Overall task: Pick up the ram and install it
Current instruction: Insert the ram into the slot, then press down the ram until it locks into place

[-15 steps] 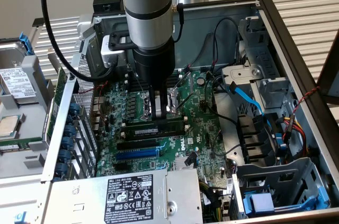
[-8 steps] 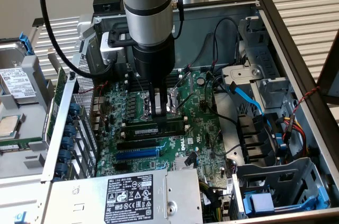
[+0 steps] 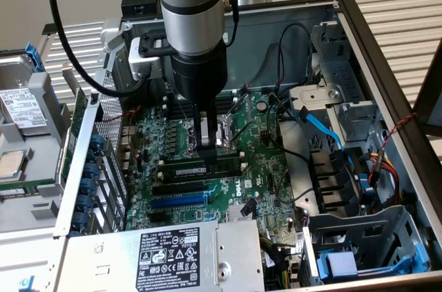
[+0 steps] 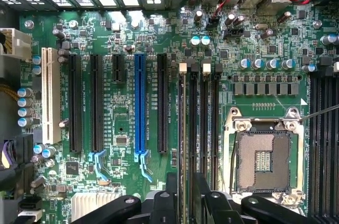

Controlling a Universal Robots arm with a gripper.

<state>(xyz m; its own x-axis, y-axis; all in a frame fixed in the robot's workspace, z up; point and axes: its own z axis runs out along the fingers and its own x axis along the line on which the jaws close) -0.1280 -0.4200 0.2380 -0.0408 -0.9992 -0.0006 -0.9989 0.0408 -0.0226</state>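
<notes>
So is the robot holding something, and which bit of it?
Can't tell. The gripper is down at the middle of the ram, but whether it grips it doesn't show.

Ram: we lose the middle of the long, thin green circuit-board stick with dark chips (image 3: pixel 181 168) behind the black gripper (image 3: pixel 207 159).
Socket: the silver-framed square processor socket (image 3: pixel 228 130) is part-hidden by that gripper.
Label: the print on the black-and-white power-supply sticker (image 3: pixel 169 256) is too small for us to read.
Drive: the grey hard drive (image 3: pixel 19 107) at the exterior view's left is cut by the edge.
Fingers: in the wrist view the black fingers (image 4: pixel 171 195) run off the picture's edge.
</notes>
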